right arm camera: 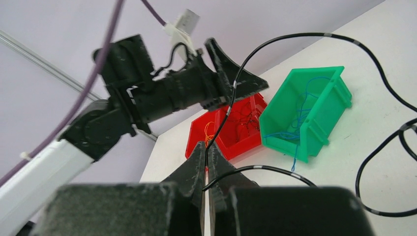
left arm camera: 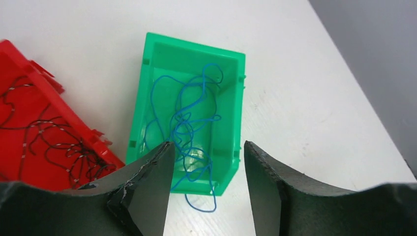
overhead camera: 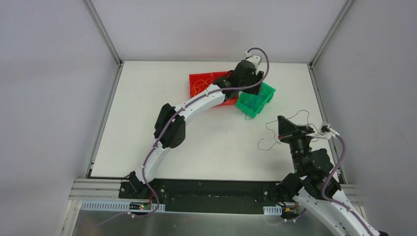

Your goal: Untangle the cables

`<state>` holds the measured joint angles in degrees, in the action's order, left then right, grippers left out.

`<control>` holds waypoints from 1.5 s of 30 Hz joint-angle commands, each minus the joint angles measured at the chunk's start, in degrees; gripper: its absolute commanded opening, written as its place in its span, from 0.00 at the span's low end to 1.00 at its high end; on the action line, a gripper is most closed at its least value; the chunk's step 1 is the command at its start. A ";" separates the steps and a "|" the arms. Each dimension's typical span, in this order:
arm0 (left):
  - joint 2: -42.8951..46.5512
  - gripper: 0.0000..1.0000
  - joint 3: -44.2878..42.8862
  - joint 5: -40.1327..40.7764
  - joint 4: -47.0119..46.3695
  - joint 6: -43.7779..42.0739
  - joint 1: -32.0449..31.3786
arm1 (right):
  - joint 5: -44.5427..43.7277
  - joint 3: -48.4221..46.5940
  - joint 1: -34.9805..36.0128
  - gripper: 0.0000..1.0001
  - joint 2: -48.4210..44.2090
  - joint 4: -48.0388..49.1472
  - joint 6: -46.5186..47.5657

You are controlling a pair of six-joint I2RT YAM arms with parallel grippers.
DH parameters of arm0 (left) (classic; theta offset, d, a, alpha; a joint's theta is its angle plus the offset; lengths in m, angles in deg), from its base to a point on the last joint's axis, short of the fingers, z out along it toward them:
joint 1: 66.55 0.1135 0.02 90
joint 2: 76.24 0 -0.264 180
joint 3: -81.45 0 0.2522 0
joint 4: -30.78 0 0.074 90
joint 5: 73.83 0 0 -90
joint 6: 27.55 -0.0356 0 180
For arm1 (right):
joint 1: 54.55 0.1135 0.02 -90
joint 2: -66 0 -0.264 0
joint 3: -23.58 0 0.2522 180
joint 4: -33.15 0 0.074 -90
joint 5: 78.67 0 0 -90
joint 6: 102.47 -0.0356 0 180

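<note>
The dark cable [right arm camera: 293,34] was pinched in my right gripper [right arm camera: 205,147], whose fingers were pressed together on it. From the grip it rose in a high arch and fell to the table [overhead camera: 147,98] on my right side, where the rest lay in loose open loops, apart from the bins. It was hair-thin with pale bands along it. I judged it to weigh almost nothing and to be springy enough to keep its curl, so it would trail and swing rather than drop straight. It also looked likely to slide through a weak pinch. A hold near one end seemed best, so the rest could be drawn out in a single line.

The blue cable [left arm camera: 184,123] lay in a loose heap inside the green bin [left arm camera: 139,98], with one loop spilling over the near wall onto the table. That stray loop looked the easiest place to take it, since it stood clear of the heap and the walls.

My left gripper [left arm camera: 207,152] hung above the green bin with its fingers spread apart and nothing between them.

Just beside the green bin sat a red bin [left arm camera: 22,61]. It held a dark banded wire [left arm camera: 54,145] in curls, and a thin yellow-orange wire [right arm camera: 208,129] lay in a second red bin beside it.
</note>
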<state>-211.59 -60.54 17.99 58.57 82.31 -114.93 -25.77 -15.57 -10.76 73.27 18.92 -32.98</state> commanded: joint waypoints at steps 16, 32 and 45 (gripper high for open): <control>61.94 0.81 50.64 14.57 -0.68 1.13 -0.23 | 19.50 -14.18 -0.26 0.00 33.56 20.99 8.46; 101.59 0.93 103.62 34.38 -22.34 3.47 -0.24 | 22.03 -47.32 -3.06 0.00 67.62 28.21 14.80; 104.43 0.93 104.38 31.00 -19.56 5.35 -0.33 | 19.71 -50.51 -9.41 0.00 89.11 42.73 14.67</control>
<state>-106.99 44.07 48.22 40.53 86.09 -114.93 -5.20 -64.85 -17.78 158.97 52.69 -17.75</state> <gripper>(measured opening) 0.931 0.009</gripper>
